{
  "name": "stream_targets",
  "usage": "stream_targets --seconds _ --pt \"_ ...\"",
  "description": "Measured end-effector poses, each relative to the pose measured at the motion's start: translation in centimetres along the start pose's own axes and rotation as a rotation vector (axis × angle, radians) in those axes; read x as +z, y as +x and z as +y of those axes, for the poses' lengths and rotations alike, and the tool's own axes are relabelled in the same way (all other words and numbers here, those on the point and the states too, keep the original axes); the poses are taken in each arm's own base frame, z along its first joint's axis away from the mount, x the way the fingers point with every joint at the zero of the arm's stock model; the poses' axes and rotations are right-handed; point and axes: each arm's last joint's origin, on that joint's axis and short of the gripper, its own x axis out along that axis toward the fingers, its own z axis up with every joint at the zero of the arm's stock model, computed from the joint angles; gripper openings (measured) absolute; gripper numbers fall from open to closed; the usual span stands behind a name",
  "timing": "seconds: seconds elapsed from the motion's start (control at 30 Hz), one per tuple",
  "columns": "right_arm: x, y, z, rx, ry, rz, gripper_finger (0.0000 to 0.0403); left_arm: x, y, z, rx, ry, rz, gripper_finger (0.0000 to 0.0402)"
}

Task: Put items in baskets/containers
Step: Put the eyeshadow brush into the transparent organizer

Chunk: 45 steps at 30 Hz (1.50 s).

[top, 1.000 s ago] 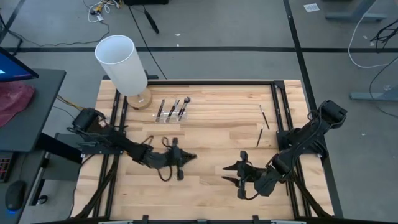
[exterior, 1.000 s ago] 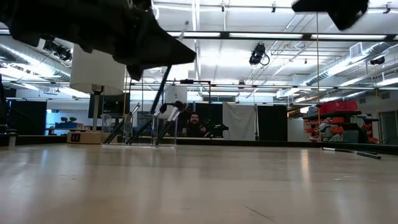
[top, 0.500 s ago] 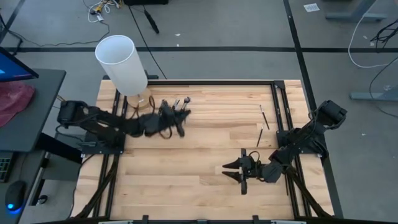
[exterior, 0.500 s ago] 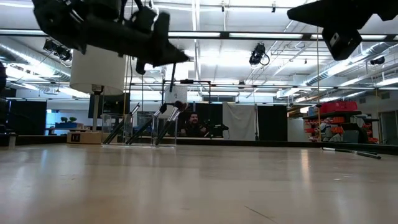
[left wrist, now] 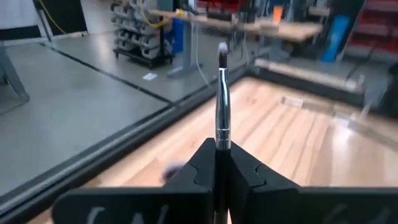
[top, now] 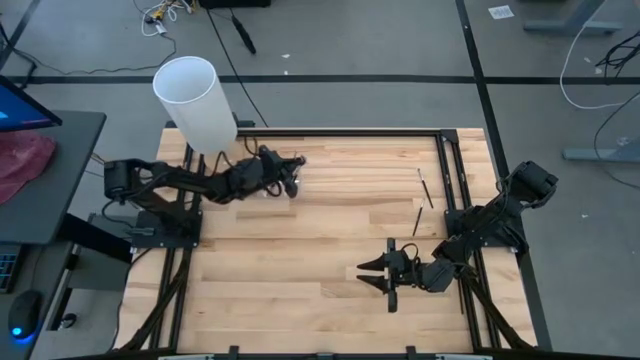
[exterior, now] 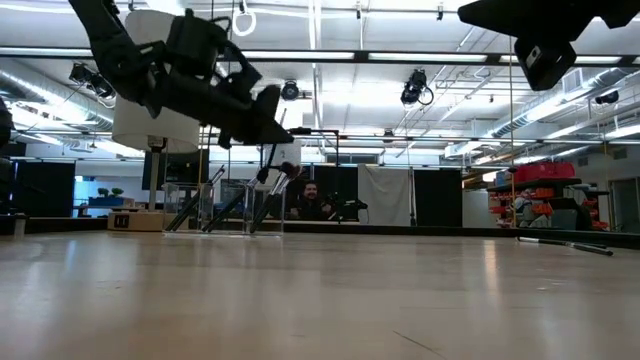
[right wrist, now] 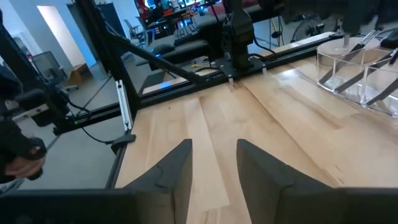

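My left gripper (top: 287,177) hangs over the clear holder (top: 270,187) near the table's far left and is shut on one thin brush (left wrist: 222,93). In the low view it sits (exterior: 275,128) above the holder (exterior: 225,212), where several brushes (exterior: 215,200) stand slanted with their heads up. Two loose brushes (top: 424,187) (top: 417,220) lie flat on the table's right side. My right gripper (top: 372,277) hovers open over the near right part of the table, touching nothing; its wrist view shows the gap (right wrist: 214,165) and the holder (right wrist: 354,68) far off. My left gripper pinches the brush between its two fingers at the dark handle, just behind the silver ferrule (left wrist: 222,132). The brush runs along the fingers and sticks out forward, its bristle head (left wrist: 222,53) farthest away. The fingers point toward the table's right. The brush is lifted clear.
A tall white cylinder (top: 195,100) on a round wooden base stands at the far left corner, close behind the holder. Dark rails (top: 447,170) frame the table. Bare wood (top: 320,250) spreads across the middle and near side. A person (exterior: 313,198) shows in the room beyond.
My left gripper has carried the brush from the table's near middle up and toward the far left, ending over the holder; most of that travel came first, then a small shift. It has stayed shut. My right gripper has shifted slightly and stayed open.
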Motion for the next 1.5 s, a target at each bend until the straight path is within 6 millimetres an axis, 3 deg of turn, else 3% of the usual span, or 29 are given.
stream_targets --seconds 0.27,0.9,1.1,1.27,1.5 --pt "0.0 0.0 0.0 0.001 0.004 -0.001 0.0125 -2.5 1.0 -0.3 0.002 0.08 0.079 0.0015" --pt "0.0 0.0 0.0 0.001 0.006 -0.002 0.0125 -3.3 1.0 -0.1 0.03 0.07 0.148 0.0062" --pt "0.0 0.0 0.0 0.001 0.006 -0.002 0.0125 -1.6 0.3 -0.1 0.034 0.098 0.094 0.0109" --pt "0.0 0.0 0.0 0.001 0.005 -0.002 0.0125 0.9 -1.0 -0.2 0.023 0.087 0.004 0.0138" --pt "-0.1 0.3 -0.5 -0.026 -0.017 0.013 0.0125 4.2 -4.0 -3.3 -0.108 0.174 -0.09 0.0143"
